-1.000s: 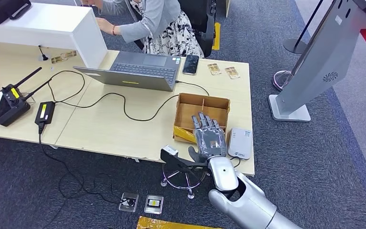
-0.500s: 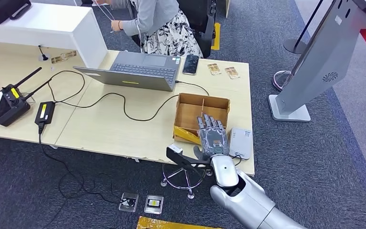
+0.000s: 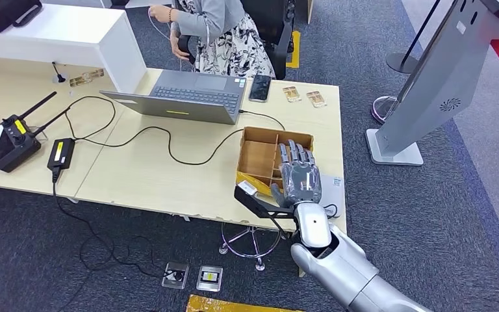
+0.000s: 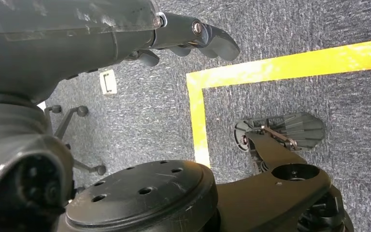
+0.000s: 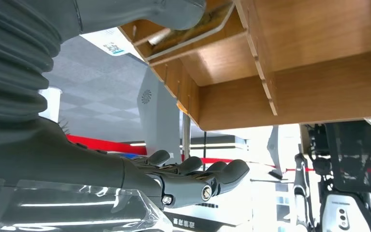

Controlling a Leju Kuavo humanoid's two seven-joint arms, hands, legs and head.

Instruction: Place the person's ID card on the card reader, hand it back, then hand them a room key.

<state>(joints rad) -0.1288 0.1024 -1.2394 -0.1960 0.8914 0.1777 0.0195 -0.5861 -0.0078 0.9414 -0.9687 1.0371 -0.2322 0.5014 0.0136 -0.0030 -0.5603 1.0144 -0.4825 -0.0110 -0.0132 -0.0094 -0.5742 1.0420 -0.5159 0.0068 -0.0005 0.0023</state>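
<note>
The right hand point(image 3: 299, 177) hovered over the counter's point(image 3: 143, 175) near right corner, palm down, its fingers point(image 3: 297, 154) stretched out flat and slightly apart, grasping nothing. The fingertips reached over the right part of the wooden box point(image 3: 260, 156), an open tray split by thin dividers, which sat just inside the near edge of the counter. In the right wrist view the fingers point(image 5: 207, 181) were likewise extended and empty, with the box point(image 5: 294, 92) close by.

The card reader point(image 3: 333, 195), a flat white device, lay at the near right corner just beside the box, partly hidden under the hand. Two small cards point(image 3: 304, 96) lay side by side near the far right corner, next to a dark phone point(image 3: 260, 88); whether either was the ID card or a room key I could not tell.

The left hand point(image 4: 125, 34) hung low over the grey carpet with its yellow tape line point(image 4: 270, 72), fingers point(image 4: 212, 38) loosely curled and released, nothing in them.

A laptop point(image 3: 188, 96) stood open toward the far edge, its cable point(image 3: 169, 140) looping across the middle. A black handheld controller point(image 3: 10, 140) with antennas lay near the left edge. A person point(image 3: 224, 32) in a grey top sat behind the far edge.
</note>
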